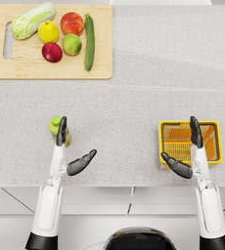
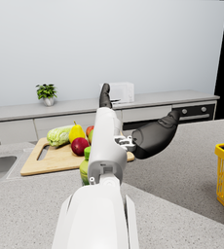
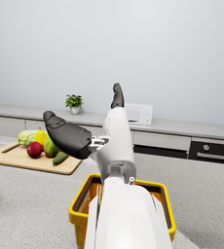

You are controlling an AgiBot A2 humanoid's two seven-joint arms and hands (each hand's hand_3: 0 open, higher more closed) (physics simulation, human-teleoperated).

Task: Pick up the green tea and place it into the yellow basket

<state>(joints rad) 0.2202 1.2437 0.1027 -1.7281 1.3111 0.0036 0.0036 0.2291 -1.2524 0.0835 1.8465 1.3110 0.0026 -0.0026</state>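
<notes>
- Head view: the green tea (image 1: 56, 128) stands upright on the pale speckled surface (image 1: 129, 107), near its front edge and toward the robot's left. It is a small bottle with a green cap and a yellowish-green body.
- The left hand (image 1: 69, 151) is right at the bottle, its long fingers (image 1: 61, 131) reaching over the bottle's side and its thumb splayed well out to the other side. It holds nothing and is spread wide. I cannot tell whether the fingers touch the bottle or only pass above it.
- The yellow basket (image 1: 213, 141) sits well apart, toward the robot's right. The right hand (image 1: 187, 154) hovers over it, fingers apart and holding nothing.
- A wooden cutting board (image 1: 51, 68) with fruit and vegetables lies at the far left, clear of the work.
- Judgement: the task is at the reach step, with the grasp not yet made. Next the left hand would need to wrap around the bottle's body, lift it and carry it across to the basket.
- Left wrist view: the forearm hides most of the bottle; only a green sliver shows beside the wrist. The hand is plainly open.
- Right wrist view: the bottle's yellowish edge shows at the frame's side, and the right hand is open above the basket.
</notes>
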